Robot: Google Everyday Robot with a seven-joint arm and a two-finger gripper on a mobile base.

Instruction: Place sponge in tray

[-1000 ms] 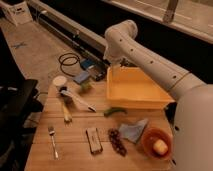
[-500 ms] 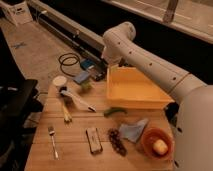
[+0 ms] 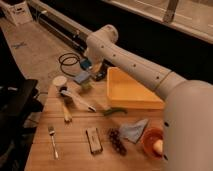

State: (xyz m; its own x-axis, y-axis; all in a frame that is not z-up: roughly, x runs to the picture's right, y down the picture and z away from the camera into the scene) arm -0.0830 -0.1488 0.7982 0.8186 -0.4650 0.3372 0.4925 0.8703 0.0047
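The sponge [image 3: 81, 77] is a small blue block at the far left corner of the wooden table [image 3: 75, 155], with a greenish object [image 3: 86, 86] just in front of it. The tray [image 3: 116, 85] is a yellow open bin at the back right of the table, and it looks empty. My gripper [image 3: 86, 66] hangs from the white arm [image 3: 130, 60] well above the sponge, left of the tray. It does not grip the sponge.
On the table lie a white dish brush [image 3: 76, 99], a wooden-handled tool [image 3: 66, 113], a fork [image 3: 52, 141], a dark bar [image 3: 93, 140], a green pod [image 3: 116, 111], grapes [image 3: 117, 141], a blue cloth [image 3: 133, 131] and an orange bowl [image 3: 150, 145]. A black cable [image 3: 66, 61] lies on the floor behind.
The arm's upper part has shifted slightly left, away from the tray. The gripper has moved over the sponge at the table's far left corner.
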